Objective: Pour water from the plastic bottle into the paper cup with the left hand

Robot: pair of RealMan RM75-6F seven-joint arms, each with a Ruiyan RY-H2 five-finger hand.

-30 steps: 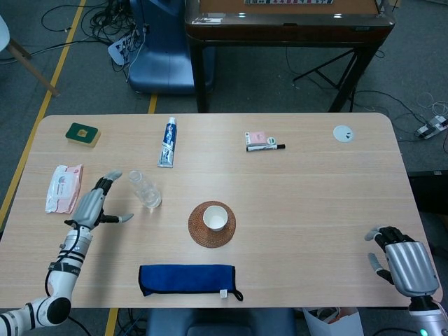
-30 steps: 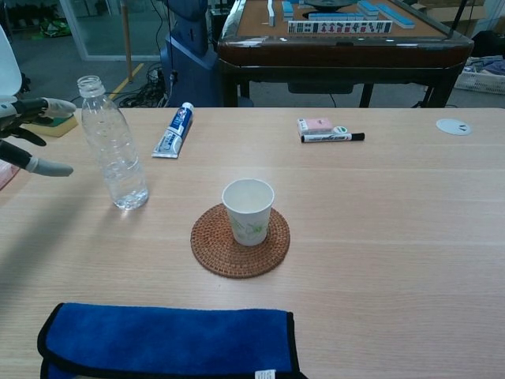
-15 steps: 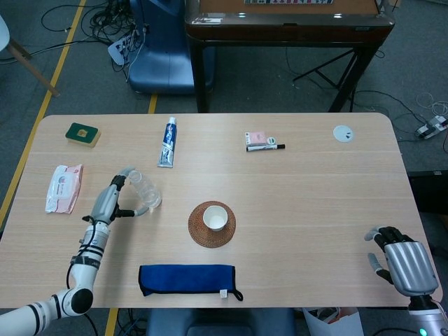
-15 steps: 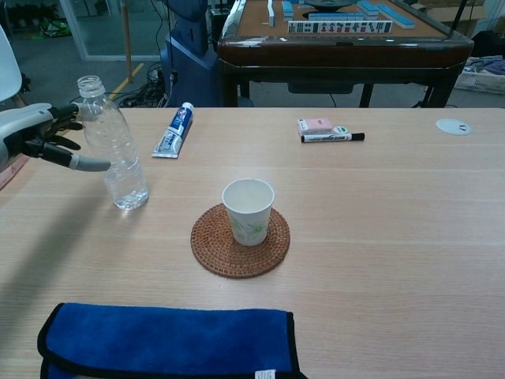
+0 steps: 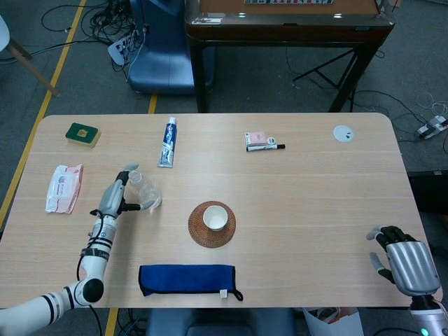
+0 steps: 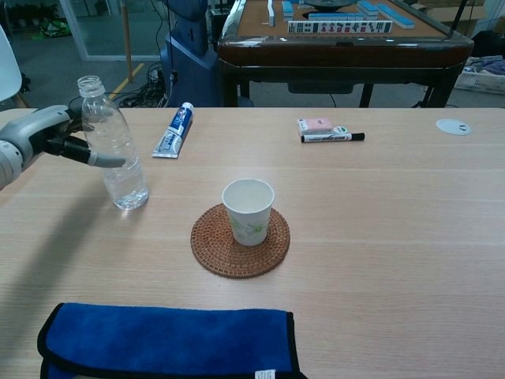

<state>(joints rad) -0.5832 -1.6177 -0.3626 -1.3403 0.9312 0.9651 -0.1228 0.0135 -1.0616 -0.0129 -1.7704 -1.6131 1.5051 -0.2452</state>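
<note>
Spanning most of both views, the pale wooden rectangular table (image 5: 315, 203) carries everything else. Along its near edge, at the lower centre-left of the head view, lies a folded dark blue cloth with black trim (image 5: 187, 278). At the left of the frame the robot's left hand (image 5: 114, 197) reaches to the clear plastic bottle (image 6: 114, 150), which stands upright and uncapped on the table at the left of the chest view; the fingers (image 6: 99, 159) are spread around its body, one crossing the front of it, but whether they actually grip it cannot be told. At the lower right corner of the head view the right hand (image 5: 404, 264) hovers over the table's near right corner, holding nothing, fingers curled partly inward. Just left of centre a round woven brown coaster (image 5: 211, 224) bears the white paper cup (image 6: 248, 211), upright, well apart from the bottle. A pink wipes packet (image 5: 64, 188) lies at the left edge, a blue-and-white toothpaste tube (image 5: 169, 141) lies toward the upper centre-left, and a black marker (image 5: 265, 148) lies right of it.
</note>
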